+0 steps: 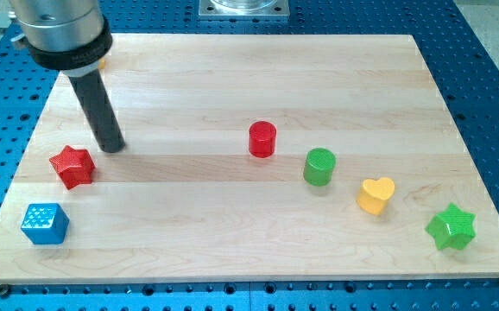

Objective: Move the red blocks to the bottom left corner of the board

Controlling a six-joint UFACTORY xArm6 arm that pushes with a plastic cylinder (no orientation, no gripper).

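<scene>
While my tip point(111, 147) rests just beyond the red star point(71, 166), the red cylinder point(262, 139) stands well right; no claw shows.

the arm's top point(60, 26) is cut off by the view's top; a small yellow thing point(102, 62) is mostly hidden behind it.

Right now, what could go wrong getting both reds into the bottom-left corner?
1. The blue cube already sits near that corner; pushing the red star down-left may shove it off the board edge.
2. My tip is at the star's upper right, slightly off-centre, so the star could spin aside.
3. The red cylinder is near the view's middle and may roll off line on the long push.
</scene>
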